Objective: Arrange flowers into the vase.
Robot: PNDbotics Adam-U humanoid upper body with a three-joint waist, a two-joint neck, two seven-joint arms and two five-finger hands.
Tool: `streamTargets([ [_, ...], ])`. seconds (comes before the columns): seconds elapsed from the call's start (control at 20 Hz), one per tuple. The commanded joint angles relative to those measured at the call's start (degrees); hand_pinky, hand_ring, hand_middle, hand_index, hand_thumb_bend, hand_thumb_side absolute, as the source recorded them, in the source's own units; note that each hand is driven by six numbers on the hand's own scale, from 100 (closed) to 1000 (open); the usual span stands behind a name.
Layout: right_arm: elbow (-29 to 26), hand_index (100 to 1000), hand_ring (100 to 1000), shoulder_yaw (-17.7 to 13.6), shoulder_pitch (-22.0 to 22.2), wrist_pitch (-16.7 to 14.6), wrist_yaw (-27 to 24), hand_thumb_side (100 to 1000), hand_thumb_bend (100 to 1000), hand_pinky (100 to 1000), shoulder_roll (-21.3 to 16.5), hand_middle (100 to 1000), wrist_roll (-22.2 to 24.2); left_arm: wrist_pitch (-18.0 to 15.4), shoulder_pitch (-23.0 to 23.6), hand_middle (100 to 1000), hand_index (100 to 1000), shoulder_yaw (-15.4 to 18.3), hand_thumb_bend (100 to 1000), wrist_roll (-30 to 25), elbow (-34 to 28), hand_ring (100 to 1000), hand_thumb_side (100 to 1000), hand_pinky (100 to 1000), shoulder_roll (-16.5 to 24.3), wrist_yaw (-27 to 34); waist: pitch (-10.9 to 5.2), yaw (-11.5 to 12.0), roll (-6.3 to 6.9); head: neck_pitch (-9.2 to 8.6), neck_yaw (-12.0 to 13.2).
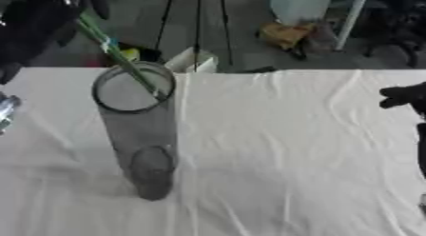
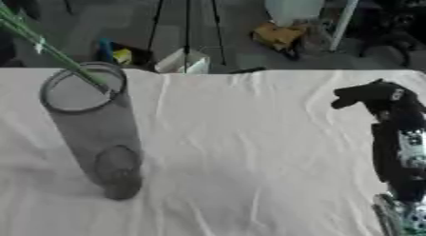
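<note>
**Stems going into vase**

Left eye: my left hand (image 1: pixel 50 16) grasps a bundle of green flower stems (image 1: pixel 116 54); below it, the stems' tips sit inside the glass vase (image 1: pixel 137 130) rim.

Right eye: my right hand (image 2: pixel 370 96) hovers, empty, over the white tablecloth (image 2: pixel 249 159), vase well off to its left.

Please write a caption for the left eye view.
Left robot hand lowers a bundle of green stems into the glass vase.

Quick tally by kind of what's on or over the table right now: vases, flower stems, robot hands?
Vases: 1, the tall clear vase standing on the white cloth.
Flower stems: 1 bundle, the green stems slanting into the vase mouth.
Robot hands: 2, the left hand at the top left on the stems, the right hand idle at the right edge.
Total: 4.
</note>
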Motion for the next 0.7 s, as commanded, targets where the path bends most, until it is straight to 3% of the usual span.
streamTargets([
  [0.05,-0.8,670,528,0.0,-0.5,0.2,0.4,1000,100,677,-0.6,492,0.1,0.0,-0.7,282,413,0.1,100,-1.6,-0.4,124,869,103,1.8,-1.8,-0.03,0.0,0.43,-0.6,0.0],
  [0.35,-0.8,670,528,0.0,-0.5,0.3,0.4,1000,100,677,-0.6,492,0.1,0.2,-0.6,336,418,0.3,100,-4.0,-0.1,183,859,133,1.9,-4.4,0.03,0.0,0.48,-0.67,0.0],
  [0.7,-0.8,670,528,0.0,-0.4,0.4,0.5,1000,100,678,-0.5,492,0.2,-0.1,-0.6,458,421,0.5,100,-4.5,-0.1,311,854,187,1.9,-5.9,0.03,0.0,0.59,-0.73,0.1],
])
